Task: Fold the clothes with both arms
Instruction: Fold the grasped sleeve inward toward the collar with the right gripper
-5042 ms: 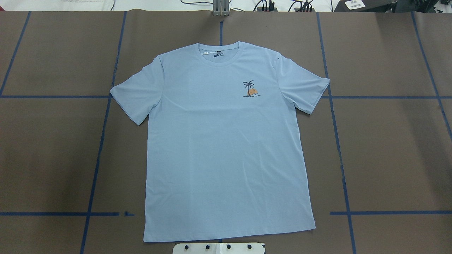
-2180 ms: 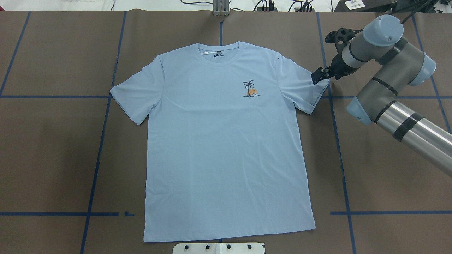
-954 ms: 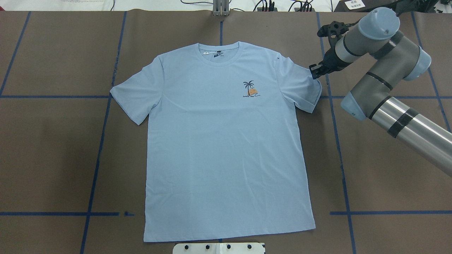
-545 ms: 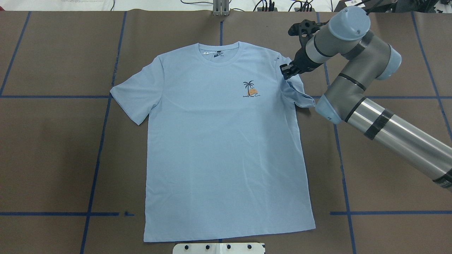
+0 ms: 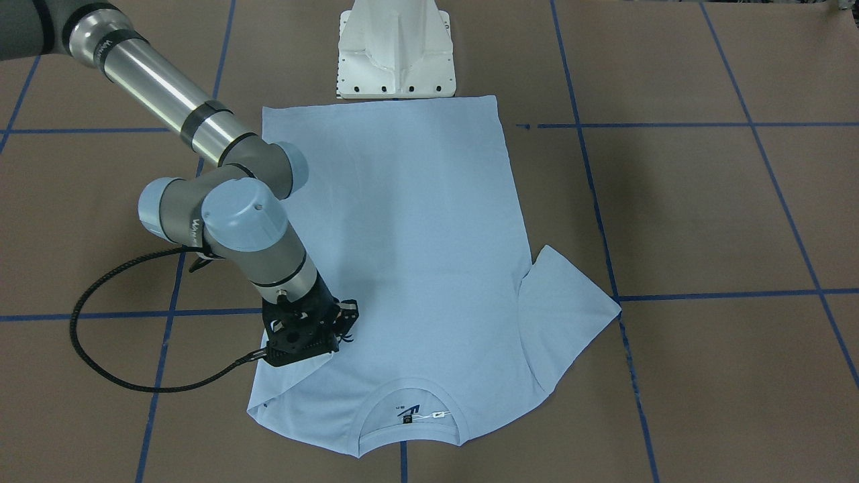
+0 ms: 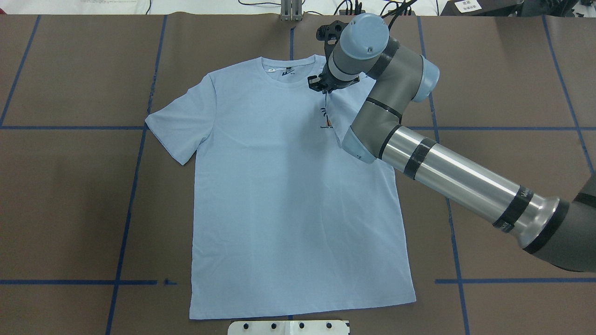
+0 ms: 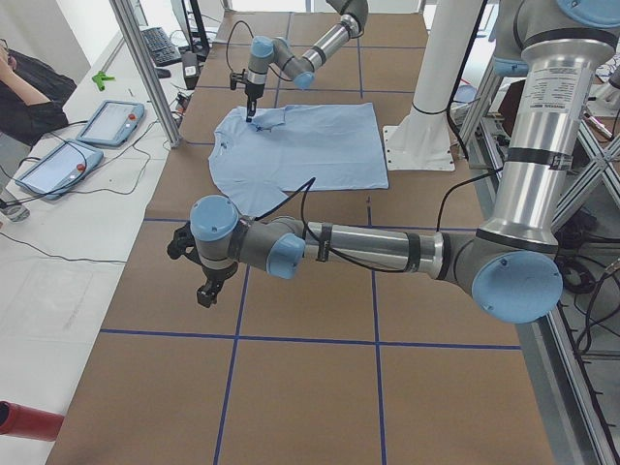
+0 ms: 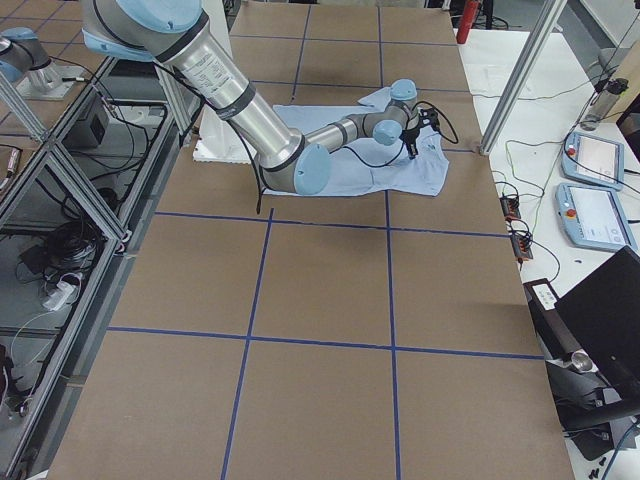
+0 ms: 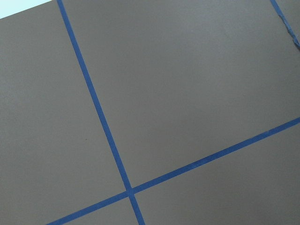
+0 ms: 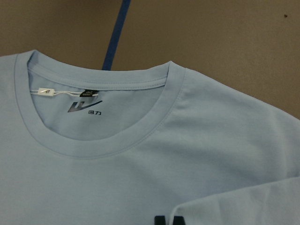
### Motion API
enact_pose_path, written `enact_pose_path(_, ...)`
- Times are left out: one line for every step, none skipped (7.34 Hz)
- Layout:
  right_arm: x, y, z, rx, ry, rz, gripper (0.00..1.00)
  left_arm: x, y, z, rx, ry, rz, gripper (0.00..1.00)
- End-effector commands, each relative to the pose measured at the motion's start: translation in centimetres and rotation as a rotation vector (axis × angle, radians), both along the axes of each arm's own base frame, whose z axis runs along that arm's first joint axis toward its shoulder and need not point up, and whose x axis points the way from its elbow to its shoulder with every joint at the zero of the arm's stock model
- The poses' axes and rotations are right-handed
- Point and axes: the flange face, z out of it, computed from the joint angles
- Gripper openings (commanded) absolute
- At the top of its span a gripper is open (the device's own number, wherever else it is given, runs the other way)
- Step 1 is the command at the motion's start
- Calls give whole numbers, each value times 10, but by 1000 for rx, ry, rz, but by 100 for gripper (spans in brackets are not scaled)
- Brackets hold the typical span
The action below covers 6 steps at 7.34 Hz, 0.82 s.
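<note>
The pale blue T-shirt lies flat, front up, on the brown table, collar at the far side. My right gripper is shut on the shirt's right sleeve and holds it over the chest beside the collar. The sleeve is folded inward and covers part of the palm print. The right wrist view shows the collar, the neck label and the sleeve edge. My left gripper hangs over bare table far from the shirt; I cannot tell if it is open. The other sleeve lies flat.
The white pedestal base stands at the shirt's hem. Blue tape lines cross the table. A metal post stands at the far edge. Tablets and a person are beyond the far side.
My right arm came in from the right, closed on the right sleeve's edge and carried it left across the chest toward the collar. The sleeve now lies folded over the print.
</note>
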Motion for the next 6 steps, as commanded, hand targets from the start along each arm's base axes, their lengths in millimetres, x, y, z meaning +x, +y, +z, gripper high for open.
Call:
enact_pose_path(-17,5,3,27,25,26,100,0,-4,-7,-17,8,-24,100)
enact_pose_path(-16,6,3,22,21,31,100,1,-6,-11,-39,17,-48,100)
enact_pose_path(-16,7,-5,10,5,39,100,4,-14,-31,-71,34,-102,100)
enact_pose_path(-5,4,-14,-27,-24,10,100,15,-20,-47,-81,61,-148,100)
enact_pose_path(17,0,-30,-94,-32,-25,100,44,-22,-56,-101,93,-169,100)
enact_pose_path(35,0,-47,-141,-31,-45,100,81,-28,-72,-121,93,-200,100)
